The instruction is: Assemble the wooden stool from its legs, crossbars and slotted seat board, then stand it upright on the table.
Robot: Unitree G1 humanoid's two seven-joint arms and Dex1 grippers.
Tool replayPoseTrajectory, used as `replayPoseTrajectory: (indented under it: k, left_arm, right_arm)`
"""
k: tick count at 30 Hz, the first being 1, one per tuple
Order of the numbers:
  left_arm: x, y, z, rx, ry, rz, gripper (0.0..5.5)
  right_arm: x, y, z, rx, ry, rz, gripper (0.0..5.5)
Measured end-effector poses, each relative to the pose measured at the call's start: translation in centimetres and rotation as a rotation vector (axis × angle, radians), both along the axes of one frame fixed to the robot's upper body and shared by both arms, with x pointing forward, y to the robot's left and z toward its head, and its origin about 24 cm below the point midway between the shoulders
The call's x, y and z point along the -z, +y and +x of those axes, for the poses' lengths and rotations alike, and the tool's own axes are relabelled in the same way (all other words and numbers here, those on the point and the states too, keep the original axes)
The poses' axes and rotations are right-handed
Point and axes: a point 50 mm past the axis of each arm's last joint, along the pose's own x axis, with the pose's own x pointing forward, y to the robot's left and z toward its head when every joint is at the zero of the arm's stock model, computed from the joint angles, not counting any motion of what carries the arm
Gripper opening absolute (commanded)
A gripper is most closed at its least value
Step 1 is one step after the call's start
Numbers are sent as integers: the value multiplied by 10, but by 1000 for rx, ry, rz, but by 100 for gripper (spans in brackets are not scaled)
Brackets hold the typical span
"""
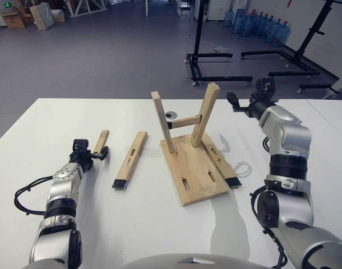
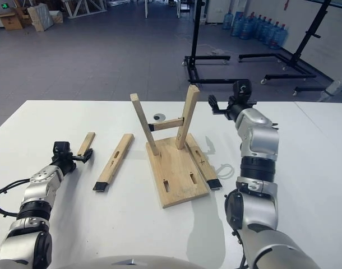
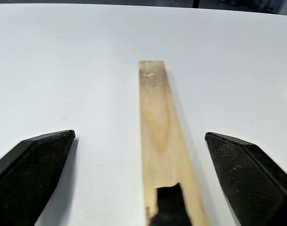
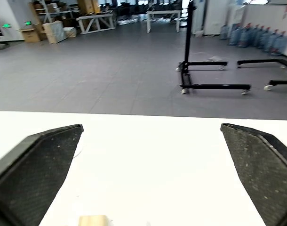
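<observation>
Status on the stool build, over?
Left gripper open, jaws straddling loose crossbar. Right gripper open, raised near the upright legs. Seat board flat; two loose legs beside it. Nothing blocking.

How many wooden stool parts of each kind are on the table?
Seat board: 1
Legs: 4 (two standing in the board, two lying flat)
Crossbars: 2 (one between the standing legs, one lying loose at the far left)
Total: 7
</observation>
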Motion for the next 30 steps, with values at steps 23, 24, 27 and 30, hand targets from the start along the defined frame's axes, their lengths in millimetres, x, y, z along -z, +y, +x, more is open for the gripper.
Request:
replayPoseTrajectory:
  k: [23,24,27,30]
  left_arm:
    - [21,-19,-7,23,-58,-29,137]
    - [21,-19,-6,33,-55,-17,127]
    - [19,-21,-5,45,-43,13,126]
    - [16,-19,-4,48,-28,32,126]
  right_arm:
    - [0,5,1,1,4,18,540]
    - [0,5,1,2,4,20,540]
    - [2,5,0,0,8,28,540]
    - [7,5,-1,1,22,28,540]
